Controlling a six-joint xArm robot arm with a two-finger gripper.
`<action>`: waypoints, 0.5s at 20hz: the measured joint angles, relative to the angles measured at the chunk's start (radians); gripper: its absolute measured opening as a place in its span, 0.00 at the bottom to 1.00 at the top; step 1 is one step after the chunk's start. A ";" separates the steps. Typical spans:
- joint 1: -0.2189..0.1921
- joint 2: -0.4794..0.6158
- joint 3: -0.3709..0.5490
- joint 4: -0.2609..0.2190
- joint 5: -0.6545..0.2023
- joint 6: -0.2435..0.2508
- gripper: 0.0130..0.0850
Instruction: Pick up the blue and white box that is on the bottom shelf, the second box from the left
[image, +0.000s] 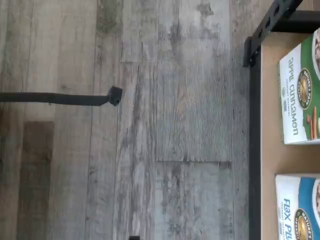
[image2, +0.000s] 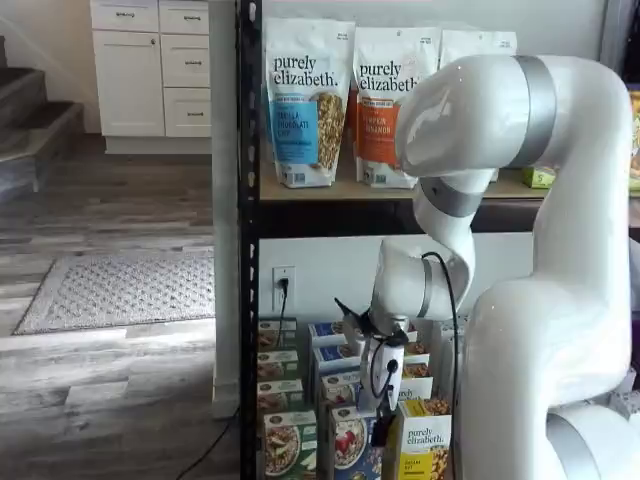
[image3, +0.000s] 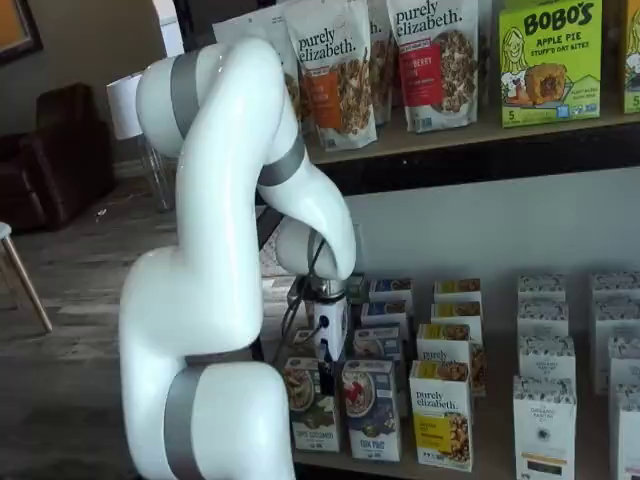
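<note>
The blue and white box (image3: 372, 408) stands upright in the front row of the bottom shelf (image: 255, 150), between a green-fronted box (image3: 312, 405) and a yellow-fronted box (image3: 442, 415). It also shows in a shelf view (image2: 348, 445) and in the wrist view (image: 300, 207), next to the green box (image: 300, 100). My gripper (image3: 326, 378) hangs low in front of the shelf, just above and slightly left of the blue box. Its white body and dark fingers also show in a shelf view (image2: 379, 428), side-on, holding nothing that I can see.
More rows of small boxes (image3: 545, 360) stand behind and to the right. The tier above holds granola bags (image2: 305, 100). A black rack post (image2: 247, 250) stands at the left. A black cable lies on the wood floor.
</note>
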 joint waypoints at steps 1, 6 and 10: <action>-0.002 0.010 -0.016 -0.005 0.026 0.003 1.00; -0.009 0.074 -0.070 0.010 0.056 -0.018 1.00; -0.006 0.101 -0.079 0.067 0.022 -0.069 1.00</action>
